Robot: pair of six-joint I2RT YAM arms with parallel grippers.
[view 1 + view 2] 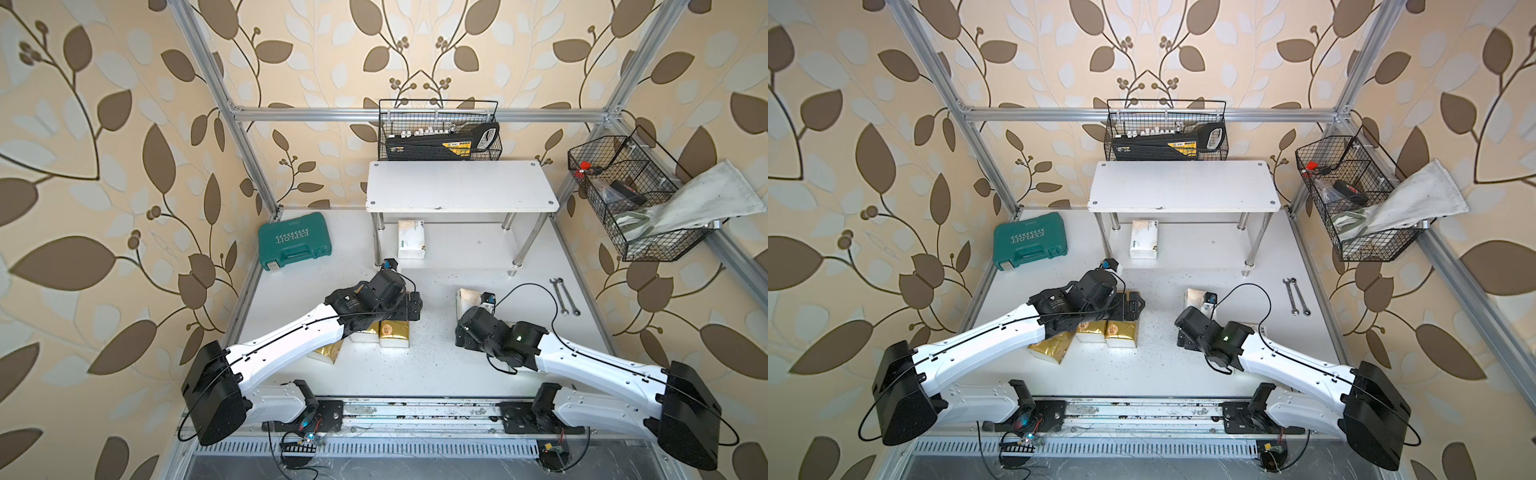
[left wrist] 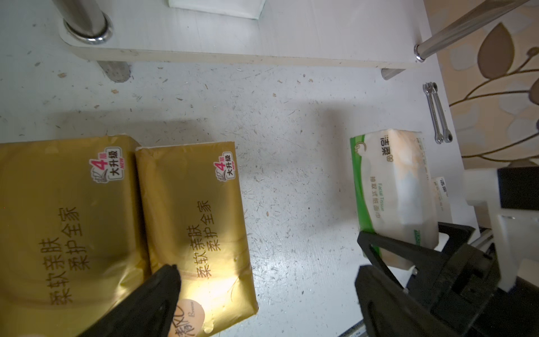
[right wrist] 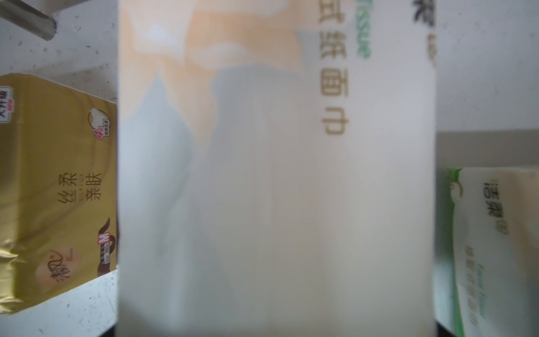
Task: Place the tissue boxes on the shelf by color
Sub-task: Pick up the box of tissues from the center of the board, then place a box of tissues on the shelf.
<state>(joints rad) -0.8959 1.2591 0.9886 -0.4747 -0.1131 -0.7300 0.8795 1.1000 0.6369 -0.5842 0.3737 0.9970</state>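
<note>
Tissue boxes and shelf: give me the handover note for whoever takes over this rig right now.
Left hand: open, empty, above the gold packs.
Right hand: jaws hold a white-green pack lifted off the table.
Done: one shelved pack on the lower tier of the shelf.
Left: the held pack, a second white-green pack beside it, and all three gold packs; the top tier holds none.

The white tissue pack (image 3: 277, 175) fills the right wrist view, all blurry, with its ends cut off. In both top views the left arm (image 1: 291, 336) hides parts of the gold tissue packs (image 1: 392, 334).
</note>
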